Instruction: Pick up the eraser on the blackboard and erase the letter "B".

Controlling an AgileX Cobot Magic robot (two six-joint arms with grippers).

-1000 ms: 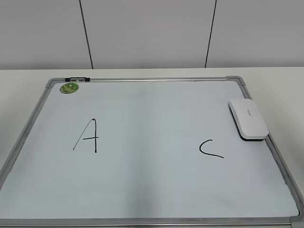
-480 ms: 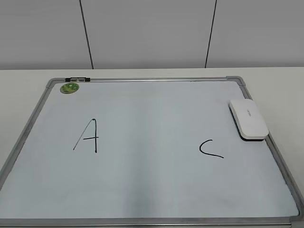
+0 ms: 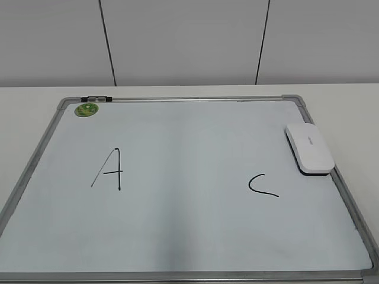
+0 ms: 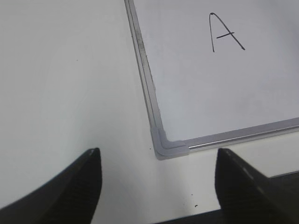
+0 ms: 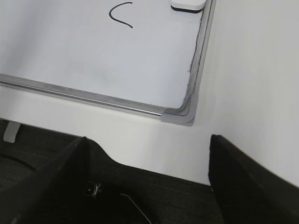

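Note:
The eraser (image 3: 310, 148) is a white rounded block with a dark base. It lies on the right side of the blackboard (image 3: 177, 99), against its frame, and its edge shows in the right wrist view (image 5: 188, 4). No letter "B" shows; the board between the black "A" (image 3: 109, 170) and "C" (image 3: 262, 184) is blank. My left gripper (image 4: 157, 150) is open and empty over the table by the board's near left corner (image 4: 163, 147). My right gripper (image 5: 148, 137) is open and empty by the near right corner (image 5: 180, 114). Neither gripper shows in the exterior view.
A small round green magnet (image 3: 86, 109) sits at the board's far left corner, with a small black-and-white clip (image 3: 96, 98) on the frame beside it. A white wall stands behind the table. A dark surface (image 5: 154, 196) lies below the table's front edge.

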